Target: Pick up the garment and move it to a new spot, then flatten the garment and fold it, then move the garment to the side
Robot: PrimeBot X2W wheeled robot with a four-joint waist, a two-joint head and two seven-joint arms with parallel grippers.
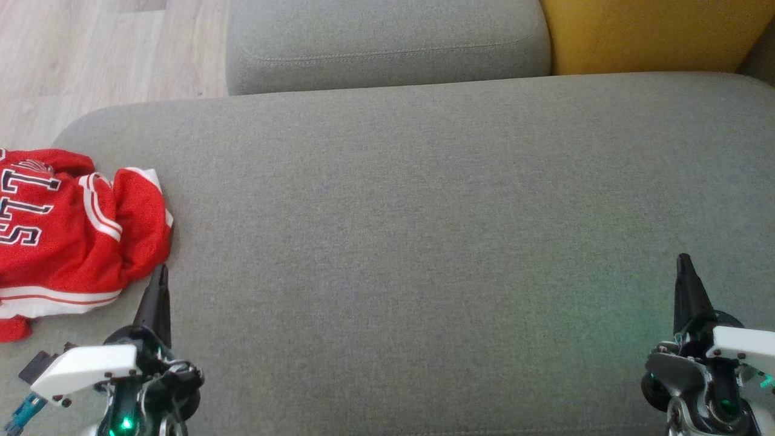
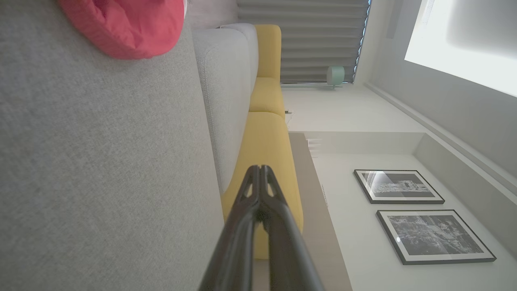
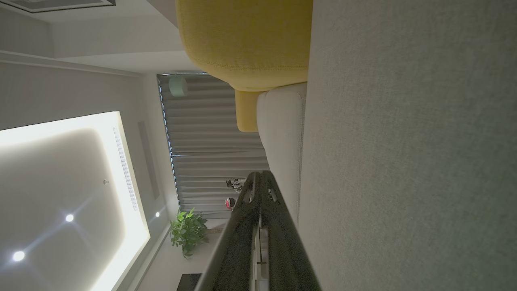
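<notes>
A crumpled red garment with white stripes and dark lettering lies at the left end of the grey sofa seat, partly cut off by the frame edge. A red bulge of the garment also appears at the top of the left wrist view. My left gripper is shut and empty, its tip just beside the garment's lower right edge; its fingers are pressed together. My right gripper is shut and empty at the lower right, over bare seat, far from the garment; its fingers are closed.
A grey back cushion and a yellow cushion bound the seat's far side. Wooden floor lies past the seat's left end. The wide middle of the seat is bare fabric.
</notes>
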